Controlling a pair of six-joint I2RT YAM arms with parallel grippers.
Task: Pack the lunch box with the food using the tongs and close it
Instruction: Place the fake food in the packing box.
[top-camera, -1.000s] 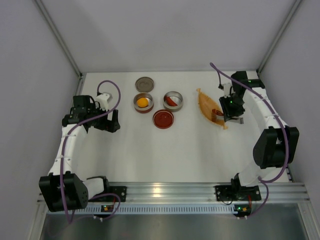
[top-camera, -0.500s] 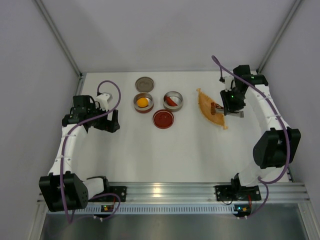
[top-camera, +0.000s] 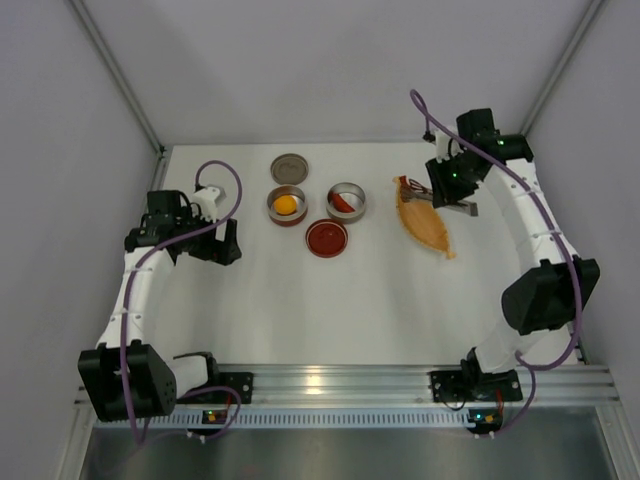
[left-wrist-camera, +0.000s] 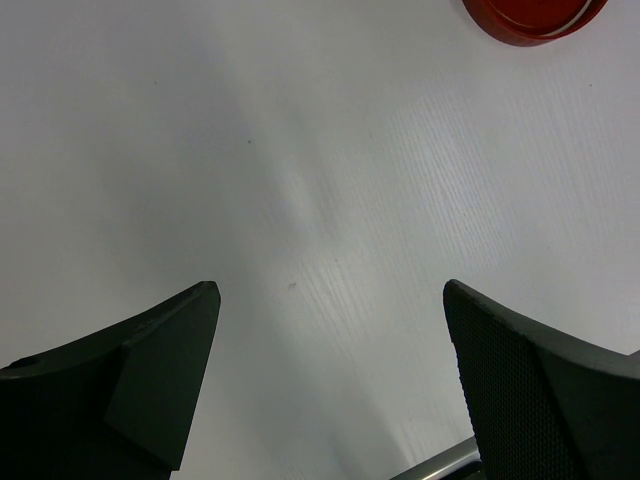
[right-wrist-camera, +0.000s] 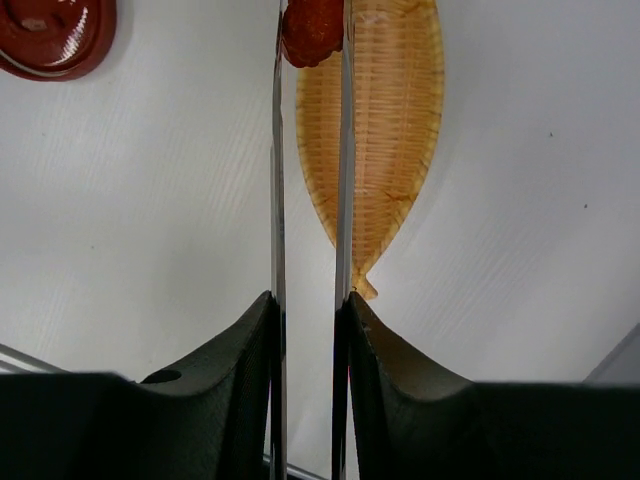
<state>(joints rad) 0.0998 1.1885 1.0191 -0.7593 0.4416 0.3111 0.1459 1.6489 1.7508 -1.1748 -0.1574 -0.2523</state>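
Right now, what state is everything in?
left gripper: open, empty.
right gripper: shut on tongs.
tongs: squeezed, pinching red piece.
left tin: open, orange-yellow piece inside.
right tin: open, red slice inside.
grey lid: off, flat on table.
red lid: off, flat on table.
orange dish: bare where visible.

2 tins side by side on table (top-camera: 300, 300): left tin (top-camera: 269, 207) holds round piece (top-camera: 285, 205), right tin (top-camera: 363, 203) holds slice (top-camera: 342, 203). Far lid (top-camera: 289, 167) behind left tin; near lid (top-camera: 327, 238) before, between both. Dish (top-camera: 425, 222) to the right; tongs (right-wrist-camera: 277, 200) over its far end, food piece (right-wrist-camera: 312, 30) between tips.
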